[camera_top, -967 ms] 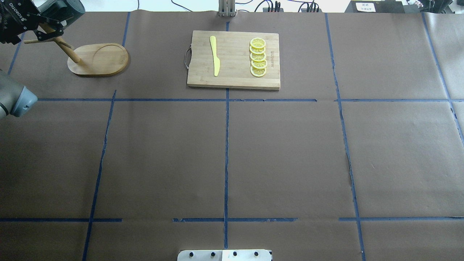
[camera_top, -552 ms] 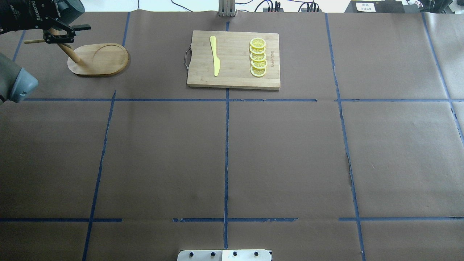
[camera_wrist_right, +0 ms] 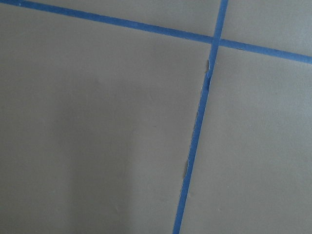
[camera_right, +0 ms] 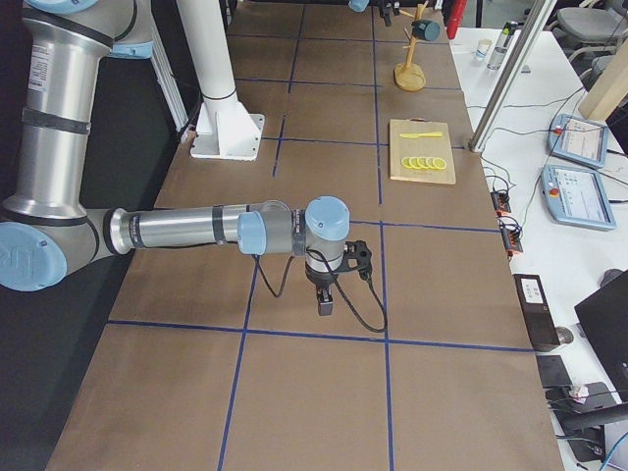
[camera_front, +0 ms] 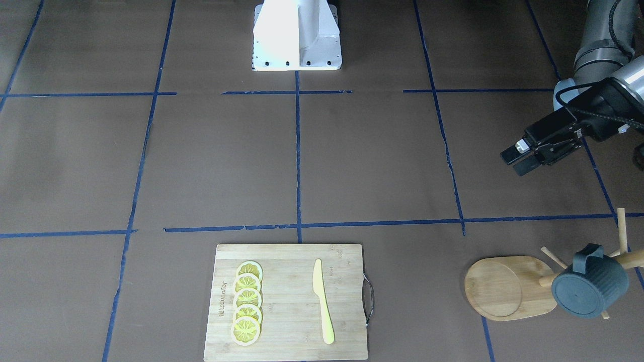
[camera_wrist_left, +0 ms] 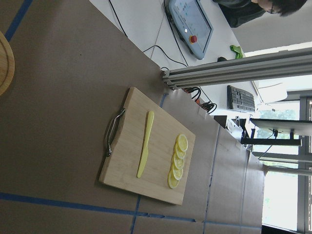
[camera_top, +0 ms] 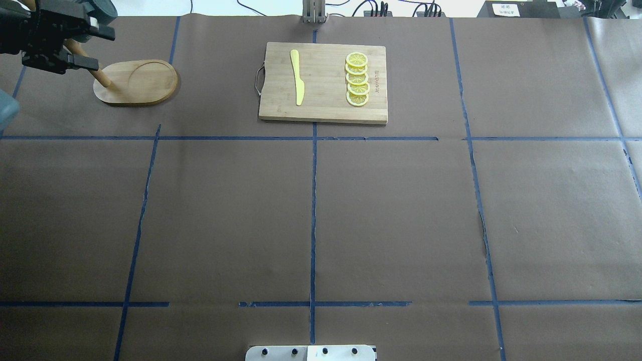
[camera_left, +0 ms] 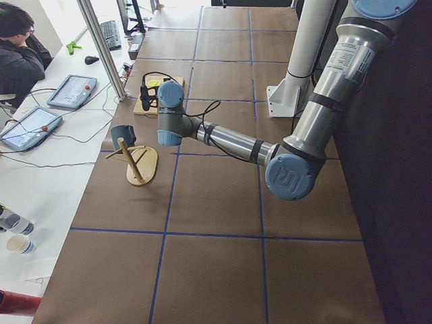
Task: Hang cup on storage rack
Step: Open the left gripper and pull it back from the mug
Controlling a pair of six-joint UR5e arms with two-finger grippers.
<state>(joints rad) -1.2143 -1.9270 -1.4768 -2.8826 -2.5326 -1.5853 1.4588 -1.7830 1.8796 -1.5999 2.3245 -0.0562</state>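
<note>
A: Where's the cup (camera_front: 588, 289)?
B: Lower right of the front view, hung on a peg of the storage rack (camera_front: 503, 287), base facing out; inside hidden.
A: Tools?
B: Left tool (camera_front: 516, 160) apart, holding nothing, above the desk (camera_front: 352, 166); right tool (camera_right: 325, 296), also holding nothing, above the desk; whether apart or together, cannot tell. I'd back away straight, clear of the pegs.
A: Cutting board (camera_front: 292, 301)?
B: Carries lemon slices (camera_front: 246, 303) and a yellow knife (camera_front: 322, 301).

A ribbed, dark blue-grey cup (camera_front: 589, 291) and pale bamboo rack (camera_front: 498, 289) on a brown table (camera_front: 377, 161) gridded with blue tape (camera_front: 298, 151); yellow knife (camera_front: 322, 301) and yellow lemon slices (camera_front: 247, 304) on a light wooden board (camera_front: 287, 322).
</note>
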